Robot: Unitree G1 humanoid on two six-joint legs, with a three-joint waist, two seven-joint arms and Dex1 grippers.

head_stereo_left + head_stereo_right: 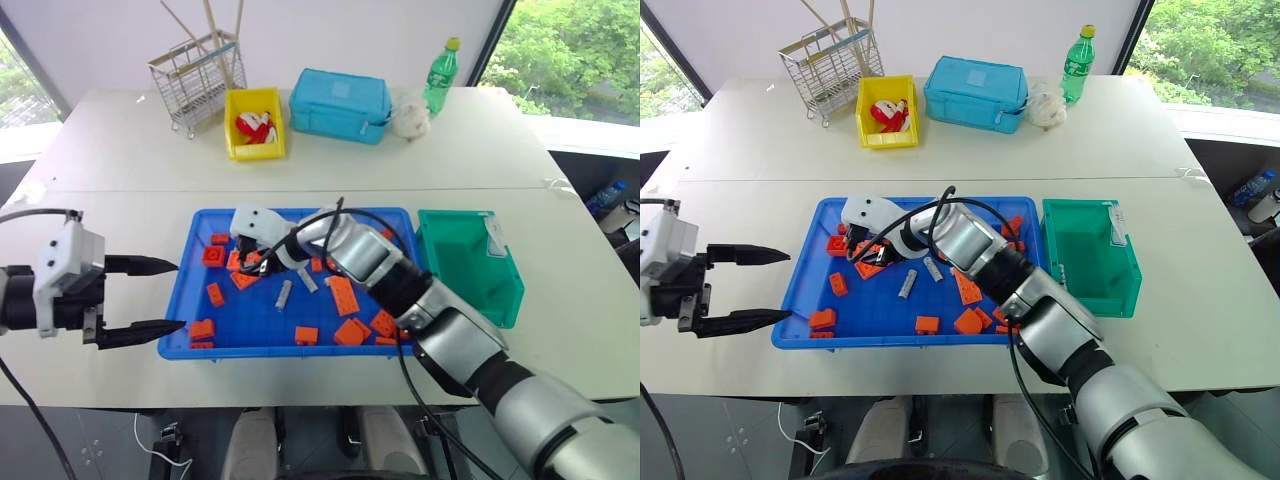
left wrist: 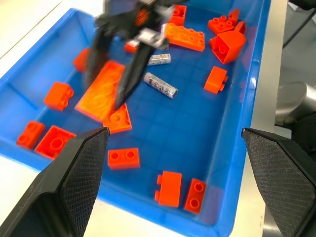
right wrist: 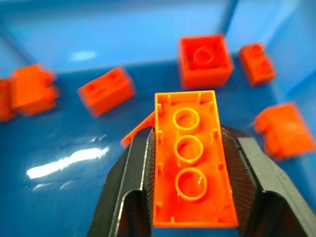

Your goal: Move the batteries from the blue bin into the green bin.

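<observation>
Orange bricks, yellow bin, bottle.

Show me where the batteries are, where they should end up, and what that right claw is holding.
battery (image 2: 160, 85), left wrist view, middle of its silvery body.
green bin (image 1: 505, 290), left eye view, its right wall.
orange brick (image 3: 190, 173), right wrist view, hollow underside, between the right gripper's (image 3: 190, 197) fingers.

Two black gripper fingers clamp a long orange plastic toy brick, hollow underside showing, at lower centre; smaller orange bricks scatter across the glossy blue bin floor above.
</observation>
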